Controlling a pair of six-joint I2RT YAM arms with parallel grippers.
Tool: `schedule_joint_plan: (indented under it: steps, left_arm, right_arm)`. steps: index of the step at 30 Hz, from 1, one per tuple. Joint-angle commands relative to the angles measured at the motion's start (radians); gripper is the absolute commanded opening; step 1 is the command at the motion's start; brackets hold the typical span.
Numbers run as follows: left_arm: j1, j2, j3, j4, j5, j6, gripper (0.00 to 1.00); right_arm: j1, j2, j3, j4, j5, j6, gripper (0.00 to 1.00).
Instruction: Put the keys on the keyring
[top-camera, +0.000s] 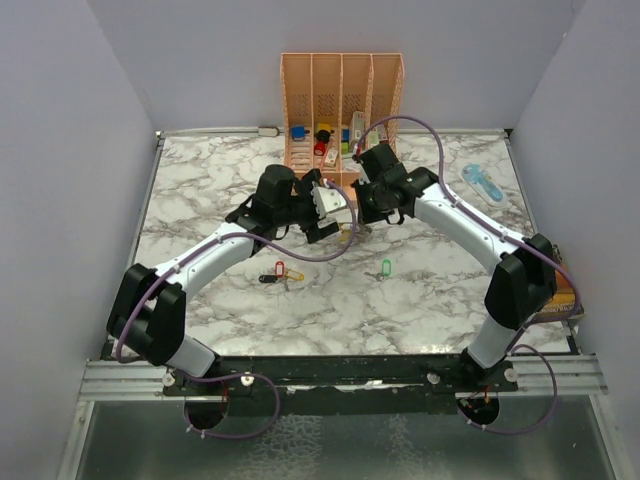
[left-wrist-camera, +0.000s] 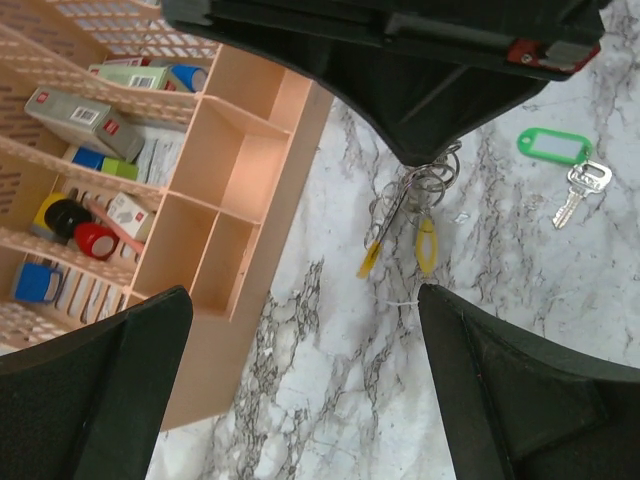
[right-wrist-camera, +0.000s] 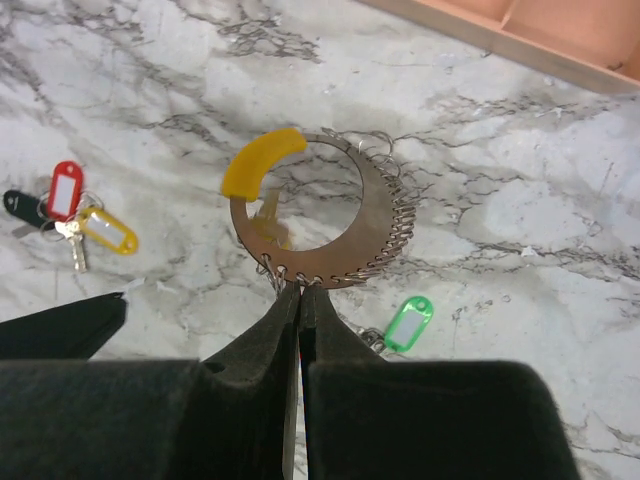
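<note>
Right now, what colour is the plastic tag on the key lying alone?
Bright green: the oblong plastic key tag shows best in the left wrist view.

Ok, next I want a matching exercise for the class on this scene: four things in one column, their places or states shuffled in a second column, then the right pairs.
Column one:
1. keyring
2. green-tagged key
3. red-tagged key
4. left gripper

Column two:
A. wide open, holding nothing
B. lying alone on the marble table
C. pinched in the shut right gripper
D. bunched with the yellow-tagged key and black-tagged key

Pairs: 1-C, 2-B, 3-D, 4-A
</note>
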Motion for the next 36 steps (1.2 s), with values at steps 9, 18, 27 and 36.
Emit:
schedule_joint_plan:
  steps: [9, 18, 27, 36]
  left_arm:
    - [0.001, 0.057, 0.011, 0.11, 0.253, 0.081, 0.99]
    - [-0.02, 0.07, 0.008, 0.034, 0.37, 0.059, 0.99]
    - [-0.021, 0.068, 0.047, -0.052, 0.454, -0.052, 0.99]
    - [-0.034, 0.08, -0.005, 0.001, 0.381, -0.077, 0.99]
  right_arm:
    - [-0.019, -0.045, 0.032, -0.031, -0.219, 0.0, 0.02]
    - [-0.02, -0.067, -0.018, 0.009, -0.312, 0.042, 0.02]
    - [-0.019, -0.079, -0.016, -0.001, -0.286, 0.085, 0.02]
    - [-0.017, -0.11, -0.016, 0.01, -0.297, 0.149, 0.02]
